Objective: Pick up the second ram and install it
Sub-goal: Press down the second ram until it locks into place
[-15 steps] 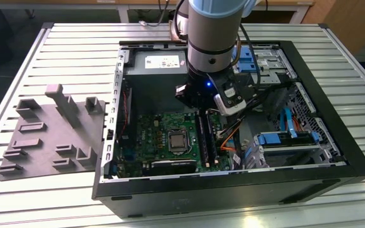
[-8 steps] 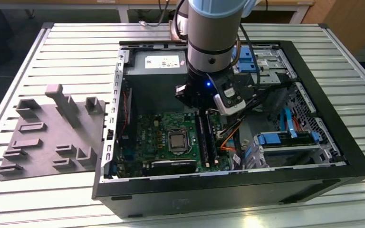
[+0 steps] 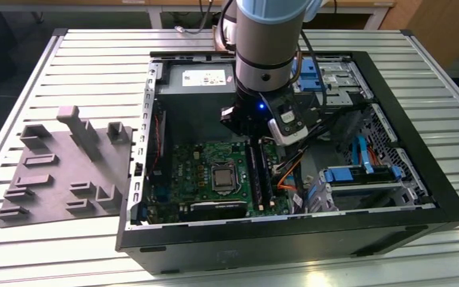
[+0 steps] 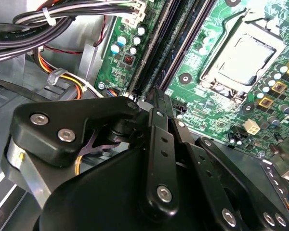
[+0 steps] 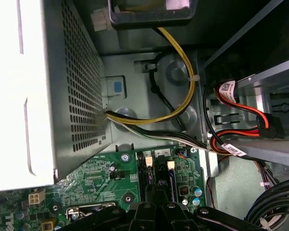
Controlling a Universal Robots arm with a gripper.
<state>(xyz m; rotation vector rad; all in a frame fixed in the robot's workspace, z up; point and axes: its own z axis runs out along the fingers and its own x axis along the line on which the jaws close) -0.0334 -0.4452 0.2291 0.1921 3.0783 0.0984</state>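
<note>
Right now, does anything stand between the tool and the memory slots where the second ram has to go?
Nothing visible does. In the second wrist view the tool sits with its tip right at the memory slots, with bare board beside them. The cable bundle lies off to one side.

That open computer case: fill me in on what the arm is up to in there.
The arm has its gripper lowered into the open computer case, right over the memory slots beside the processor socket on the motherboard. In the second wrist view the gripper sits at the end of those slots. Whether it holds the second ram cannot be made out. A grey foam tray lies outside the case.
</note>
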